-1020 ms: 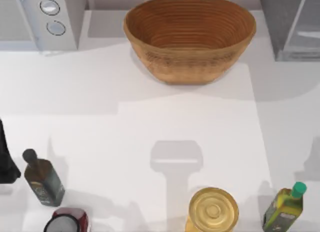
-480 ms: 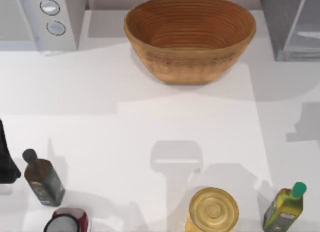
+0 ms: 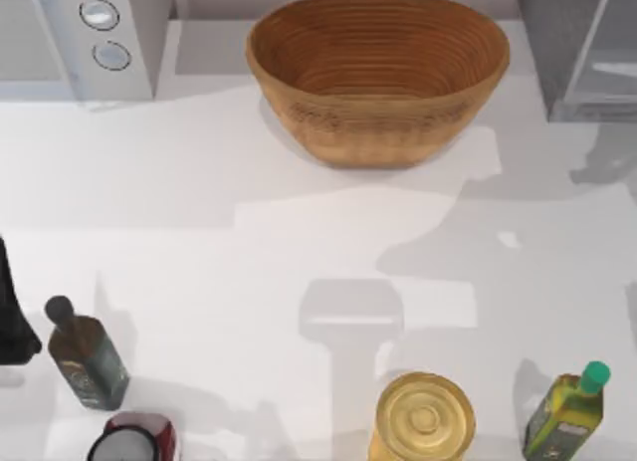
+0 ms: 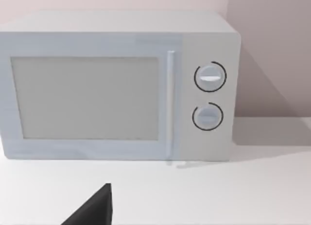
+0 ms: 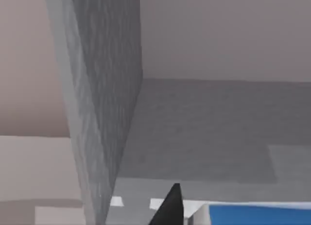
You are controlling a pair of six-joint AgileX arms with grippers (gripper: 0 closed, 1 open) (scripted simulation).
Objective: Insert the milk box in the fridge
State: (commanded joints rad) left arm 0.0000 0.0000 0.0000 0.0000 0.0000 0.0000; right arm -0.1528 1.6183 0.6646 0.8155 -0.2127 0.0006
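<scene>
Milk box (image 5: 252, 214) rides at the right gripper (image 5: 187, 205), apparently pinched though I cannot tell, now carried beside the fridge (image 5: 104, 113), so insertion looks close

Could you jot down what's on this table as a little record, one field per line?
back left: white microwave with two round dials
back middle: wicker basket
back right: grey fridge
front left: dark bottle, red-rimmed can
front right: gold-topped jar, yellow bottle with green cap
milk box: blue top at the edge of the right wrist view, close to a dark fingertip and facing the fridge
left arm: parked at the table's left edge
</scene>
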